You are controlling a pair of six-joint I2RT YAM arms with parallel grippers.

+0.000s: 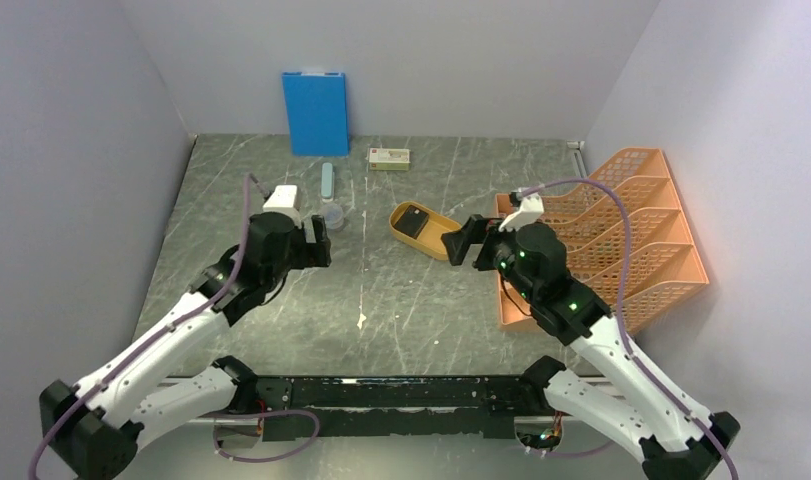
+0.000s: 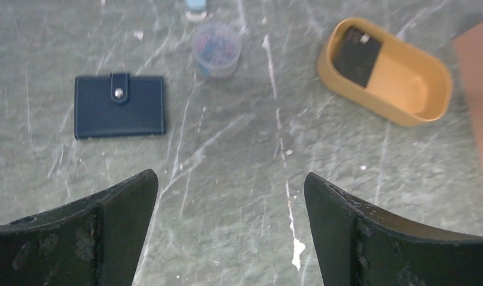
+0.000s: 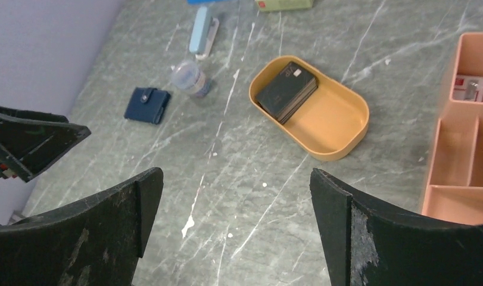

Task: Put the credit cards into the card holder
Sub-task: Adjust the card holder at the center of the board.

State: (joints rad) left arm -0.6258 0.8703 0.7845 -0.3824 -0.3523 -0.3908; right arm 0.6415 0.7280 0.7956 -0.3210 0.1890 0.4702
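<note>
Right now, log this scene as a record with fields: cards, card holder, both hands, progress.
cards: cards in a dark stack, lying at one end of the yellow tray
holder: card holder flat on the table, snap tab fastened, apart from the tray
left: left hand open, empty, above the table near the card holder
right: right hand open, empty, above the table near the tray
progress: nothing gripped; holder not yet opened
</note>
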